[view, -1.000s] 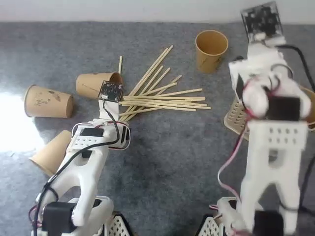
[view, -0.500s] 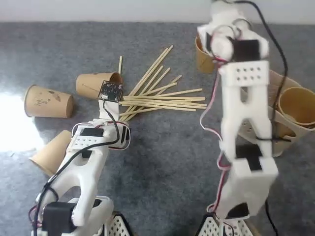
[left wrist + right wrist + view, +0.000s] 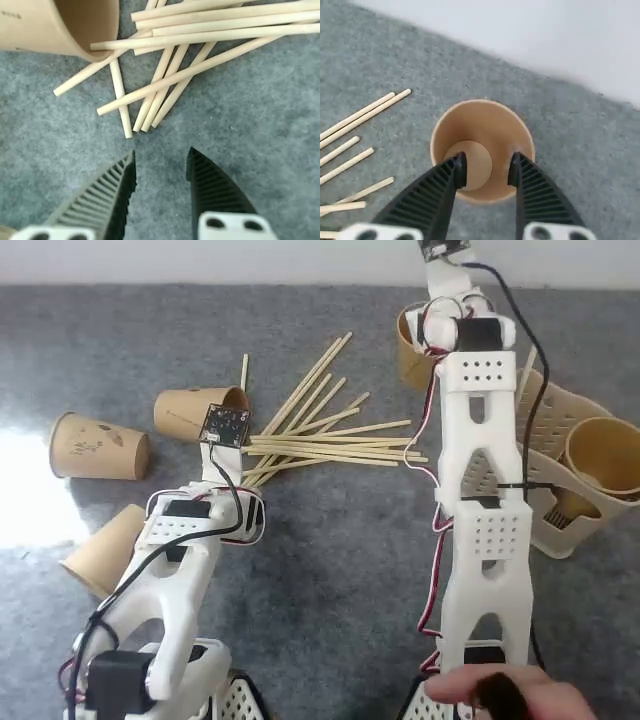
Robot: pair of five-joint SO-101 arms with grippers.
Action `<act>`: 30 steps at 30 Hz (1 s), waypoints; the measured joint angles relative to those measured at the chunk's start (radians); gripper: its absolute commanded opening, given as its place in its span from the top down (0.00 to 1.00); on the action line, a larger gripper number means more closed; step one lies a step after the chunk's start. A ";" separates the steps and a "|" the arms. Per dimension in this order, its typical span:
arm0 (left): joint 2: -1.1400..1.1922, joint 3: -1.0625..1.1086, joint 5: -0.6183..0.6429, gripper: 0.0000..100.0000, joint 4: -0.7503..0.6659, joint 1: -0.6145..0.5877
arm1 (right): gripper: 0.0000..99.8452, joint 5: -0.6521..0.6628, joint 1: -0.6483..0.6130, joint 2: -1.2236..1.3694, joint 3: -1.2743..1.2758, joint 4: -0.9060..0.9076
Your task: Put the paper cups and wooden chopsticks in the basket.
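Stretching out to the desk's far edge, the right arm holds its black ribbed right gripper over an upright tan paper cup, which stands near the far right corner of the grey felt-covered desk. Its jaws are parted and grip nothing, with both tips above the cup's open mouth; whether they touch the rim cannot be told.

The black ribbed left gripper hangs with its jaws apart and empty over bare felt, just short of the near ends of a fanned pile of pale wooden chopsticks lying around the desk's middle.

A tan paper cup on its side lies at the pile's left end, its mouth touching a few sticks. Two more tipped tan cups lie toward the left edge, one farther back and one nearer the front.

A beige slotted plastic basket sits at the right edge, with another tan paper cup inside it.
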 measured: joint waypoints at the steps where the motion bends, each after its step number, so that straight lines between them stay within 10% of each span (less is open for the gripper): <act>1: 0.000 0.000 0.000 0.83 0.000 0.000 | 0.85 0.000 0.000 0.015 -0.011 0.000; 30: 0.000 0.000 0.000 0.83 0.000 0.000 | 0.85 0.037 -0.046 0.167 -0.104 -0.046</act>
